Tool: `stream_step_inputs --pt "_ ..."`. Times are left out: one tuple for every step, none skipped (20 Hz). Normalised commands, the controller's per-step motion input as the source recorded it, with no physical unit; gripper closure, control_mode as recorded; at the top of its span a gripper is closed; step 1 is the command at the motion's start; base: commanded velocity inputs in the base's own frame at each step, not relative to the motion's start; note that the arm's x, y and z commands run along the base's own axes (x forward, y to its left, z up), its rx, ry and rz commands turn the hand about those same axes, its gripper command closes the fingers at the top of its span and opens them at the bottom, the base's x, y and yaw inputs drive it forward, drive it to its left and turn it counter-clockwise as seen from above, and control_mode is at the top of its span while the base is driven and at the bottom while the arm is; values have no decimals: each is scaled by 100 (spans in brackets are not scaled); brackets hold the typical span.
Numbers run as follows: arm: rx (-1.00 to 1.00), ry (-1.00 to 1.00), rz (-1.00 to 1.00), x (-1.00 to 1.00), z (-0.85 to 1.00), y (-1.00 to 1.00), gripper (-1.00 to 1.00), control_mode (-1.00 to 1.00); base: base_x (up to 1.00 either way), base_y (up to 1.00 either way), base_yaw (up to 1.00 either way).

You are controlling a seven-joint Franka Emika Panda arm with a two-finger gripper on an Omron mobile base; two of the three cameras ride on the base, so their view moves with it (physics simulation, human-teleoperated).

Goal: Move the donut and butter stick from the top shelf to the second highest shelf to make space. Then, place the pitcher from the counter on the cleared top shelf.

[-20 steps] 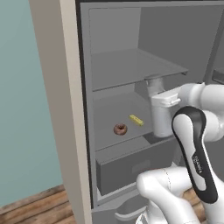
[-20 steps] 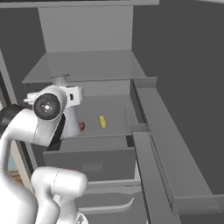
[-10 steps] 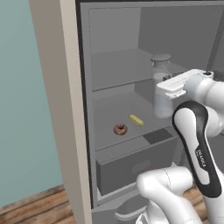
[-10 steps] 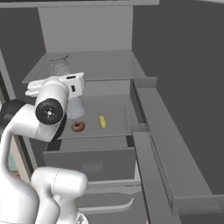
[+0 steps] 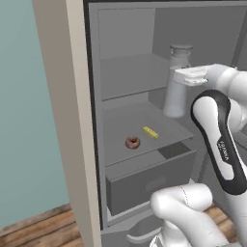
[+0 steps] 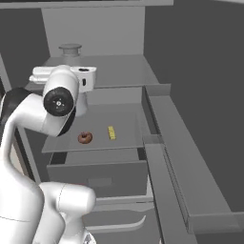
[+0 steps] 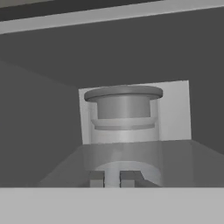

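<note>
Pitcher (image 5: 177, 82) is hanging upright in the hand (image 7: 112, 178), clamped on its thin handle, just in front of the top shelf (image 5: 128, 79), with donut (image 5: 132, 142) lying below

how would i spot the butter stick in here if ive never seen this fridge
Look into the open fridge and find the second highest shelf, the broad grey plate just above the boxy drawer. Two small things lie on it: the butter stick is the thin yellow bar, lying to the right of the brown ring-shaped donut in the left base view and apart from it.
</note>
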Motion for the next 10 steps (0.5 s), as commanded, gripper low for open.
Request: stream_step_inputs --pt "25 12 0 24 30 -9 100 -100 0 0 0" --pt "24 9 0 30 23 -8 100 -100 0 0 0" --pt "23 7 0 31 21 -6 100 -100 0 0 0" --pt "23 3 0 33 21 -4 100 -100 0 0 0" --pt "21 1 0 36 18 0 100 -100 0 0 0" --pt "19 0 0 37 17 0 100 -100 0 0 0" --pt "19 0 0 38 19 0 100 -100 0 0 0" --pt "18 0 0 35 21 0 100 -100 0 0 0" --pt "16 0 0 30 22 0 100 -100 0 0 0" --pt "11 -12 0 13 24 -1 100 -100 0 0 0"
